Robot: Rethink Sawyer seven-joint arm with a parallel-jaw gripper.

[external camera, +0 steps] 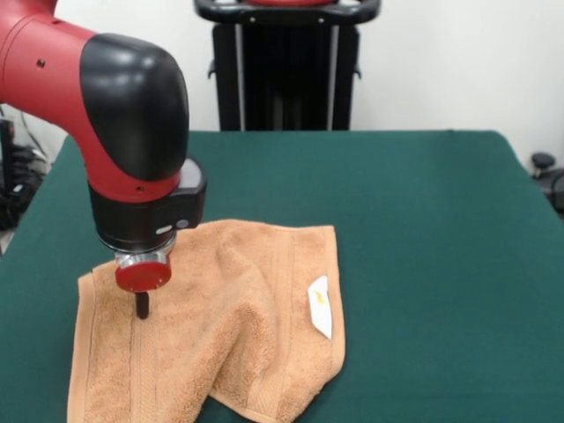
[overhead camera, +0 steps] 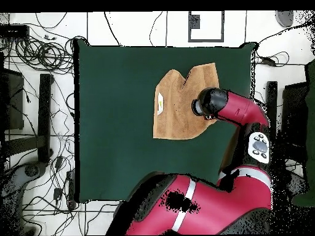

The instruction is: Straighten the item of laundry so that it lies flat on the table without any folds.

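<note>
The orange-tan towel (external camera: 238,326) lies on the green table (external camera: 423,220) at its front left, with one side folded over and its near edge uneven. Its white label (external camera: 321,305) shows at the right edge. My gripper (external camera: 141,306) hangs below the red disc of the wrist, looks shut, and its dark tip touches the towel's left part. In the overhead view the towel (overhead camera: 178,107) lies near the table's (overhead camera: 111,123) right side, label (overhead camera: 160,103) at its left edge. The arm's wrist (overhead camera: 210,101) covers the towel's right part and hides the gripper.
The black pedestal (external camera: 286,70) stands behind the table's far edge. Cables (overhead camera: 37,55) and stands lie on the floor to the left in the overhead view. The towel's near edge runs off the bottom of the front view.
</note>
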